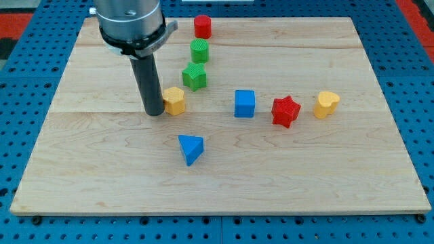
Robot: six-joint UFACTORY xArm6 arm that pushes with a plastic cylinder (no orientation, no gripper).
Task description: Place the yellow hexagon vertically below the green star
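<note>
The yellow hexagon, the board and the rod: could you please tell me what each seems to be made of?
Yellow hexagon: probably plastic, matte; flat uniform colour, and the green star beside it shows fine ridges, hinting at 3D printing. Board: pale wood, smooth; visible grain and plank seams. Rod: dark, slightly glossy, metal or plastic, I cannot tell which. My tip sits just to the view's left of the hexagon.

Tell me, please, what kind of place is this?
Probably a robotics lab bench. A wooden board lies on a blue perforated plate, small coloured blocks such as the yellow hexagon and green star sit on it, and my tip is just left of the hexagon.
</note>
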